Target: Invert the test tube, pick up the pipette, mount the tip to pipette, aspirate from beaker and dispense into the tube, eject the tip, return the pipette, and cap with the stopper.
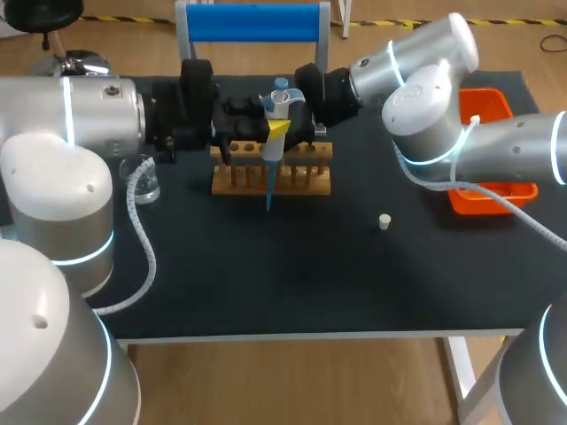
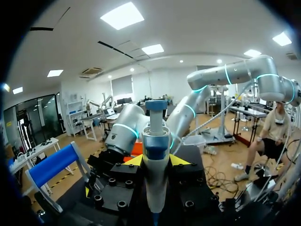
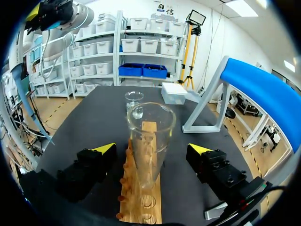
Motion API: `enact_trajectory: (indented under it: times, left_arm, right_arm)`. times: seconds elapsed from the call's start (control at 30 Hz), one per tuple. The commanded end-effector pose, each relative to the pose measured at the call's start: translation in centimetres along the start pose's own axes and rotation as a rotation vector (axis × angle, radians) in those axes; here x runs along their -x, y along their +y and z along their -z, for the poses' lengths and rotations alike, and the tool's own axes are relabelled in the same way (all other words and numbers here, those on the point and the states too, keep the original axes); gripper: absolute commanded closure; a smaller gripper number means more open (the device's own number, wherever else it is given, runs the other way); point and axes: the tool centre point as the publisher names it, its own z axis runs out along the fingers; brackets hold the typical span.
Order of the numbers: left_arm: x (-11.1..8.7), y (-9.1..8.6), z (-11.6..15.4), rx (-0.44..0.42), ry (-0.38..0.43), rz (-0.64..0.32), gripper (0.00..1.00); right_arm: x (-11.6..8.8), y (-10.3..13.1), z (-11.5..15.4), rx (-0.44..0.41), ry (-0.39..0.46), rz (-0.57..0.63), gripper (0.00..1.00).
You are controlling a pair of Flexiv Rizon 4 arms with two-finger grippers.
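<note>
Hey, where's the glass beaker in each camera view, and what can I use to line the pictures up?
Head view: the beaker stands on the table, left of the wooden rack.
Left wrist view: not in it.
Right wrist view: the beaker stands ahead of the right gripper, past the rack's far end.
Shared landmark: the blue-barred stand, seen in all three views.

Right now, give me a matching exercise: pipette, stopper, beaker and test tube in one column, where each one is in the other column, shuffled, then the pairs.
1 pipette
2 stopper
3 beaker
4 test tube

A between the right gripper's open fingers, at the wooden rack
B alone on the table, to the rack's right
C held in the left gripper
D on the table, off the rack's left end

Pairs: 1-C, 2-B, 3-D, 4-A
</note>
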Motion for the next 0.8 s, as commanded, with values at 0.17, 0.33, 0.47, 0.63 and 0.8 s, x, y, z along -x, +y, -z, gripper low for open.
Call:
enact_trajectory:
  times: [0.17, 0.33, 0.47, 0.63, 0.8]
  left_arm:
    - [0.0, -0.1, -0.1, 0.002, -0.001, 0.001, 1.00]
    - [0.0, -0.1, -0.1, 0.002, -0.001, 0.001, 1.00]
    - [0.0, -0.1, -0.1, 0.002, -0.001, 0.001, 1.00]
    - [0.0, -0.1, -0.1, 0.002, -0.001, 0.001, 1.00]
    - [0.0, -0.1, -0.1, 0.002, -0.001, 0.001, 1.00]
  right_arm:
    - [-0.4, -0.9, 1.6, 0.009, -0.020, -0.015, 0.00]
    - [-1.2, -2.6, 4.2, 0.029, -0.044, -0.033, 0.00]
    - [-2.4, -3.9, 6.3, 0.052, -0.056, -0.032, 0.00]
    - [-4.2, -4.9, 8.4, 0.112, -0.052, -0.043, 0.00]
    - [-6.6, -4.6, 10.0, 0.138, -0.047, -0.026, 0.00]
